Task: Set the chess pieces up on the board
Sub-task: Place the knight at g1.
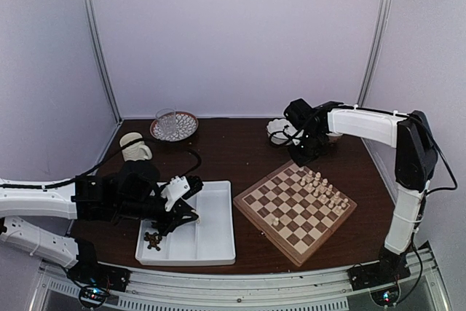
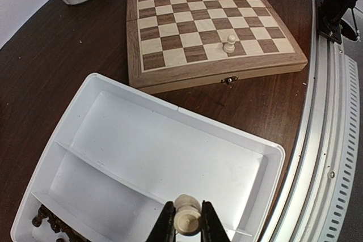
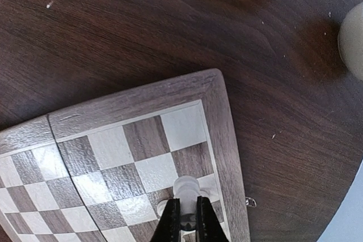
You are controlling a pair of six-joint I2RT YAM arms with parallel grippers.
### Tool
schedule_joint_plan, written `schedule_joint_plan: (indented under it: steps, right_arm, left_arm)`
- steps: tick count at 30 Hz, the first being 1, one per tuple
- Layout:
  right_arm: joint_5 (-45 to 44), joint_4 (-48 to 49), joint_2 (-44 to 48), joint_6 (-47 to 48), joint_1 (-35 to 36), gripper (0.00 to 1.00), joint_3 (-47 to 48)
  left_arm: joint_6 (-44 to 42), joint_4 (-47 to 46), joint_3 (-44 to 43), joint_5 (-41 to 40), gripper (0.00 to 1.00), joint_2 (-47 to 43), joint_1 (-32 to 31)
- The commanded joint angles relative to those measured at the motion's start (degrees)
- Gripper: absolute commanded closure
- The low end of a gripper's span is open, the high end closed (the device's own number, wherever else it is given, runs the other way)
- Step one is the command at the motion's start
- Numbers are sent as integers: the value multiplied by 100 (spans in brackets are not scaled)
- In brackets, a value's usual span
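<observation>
Your left gripper (image 2: 186, 208) pinches a cream chess piece (image 2: 187, 220) over the tray (image 2: 142, 140), your right gripper (image 3: 186, 202) a pale piece (image 3: 186, 186) at the corner of the chessboard (image 3: 142, 106) (both bases hidden).

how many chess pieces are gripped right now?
2. One cream piece is in the left claw above the tray; one pale piece is in the right claw at the board's corner.

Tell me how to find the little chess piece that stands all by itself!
Find the checkered wooden board right of the white tray. The other pale pieces crowd along its far right side. The lone pale pawn stands alone near the opposite edge, closest to the tray.
</observation>
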State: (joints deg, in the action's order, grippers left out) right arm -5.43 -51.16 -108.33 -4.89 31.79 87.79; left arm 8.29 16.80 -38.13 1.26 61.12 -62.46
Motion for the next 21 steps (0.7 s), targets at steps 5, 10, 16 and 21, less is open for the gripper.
schedule_joint_plan:
  steps: [5, 10, 16, 21]
  right_arm:
    - [-129, 262, -54, -123, -185, 100, -192]
    - [-116, 422, -136, -105, -208, 100, -210]
    - [-107, 388, -251, -92, -232, 100, -175]
    - [-96, 341, -304, -109, -259, 99, -157]
  left_arm:
    - [31, -147, -48, -241, 94, -128, 14]
    - [27, -172, -28, -240, 94, -139, 14]
    - [23, -155, -45, -226, 94, -137, 14]
    - [23, -136, -50, -208, 94, -136, 15]
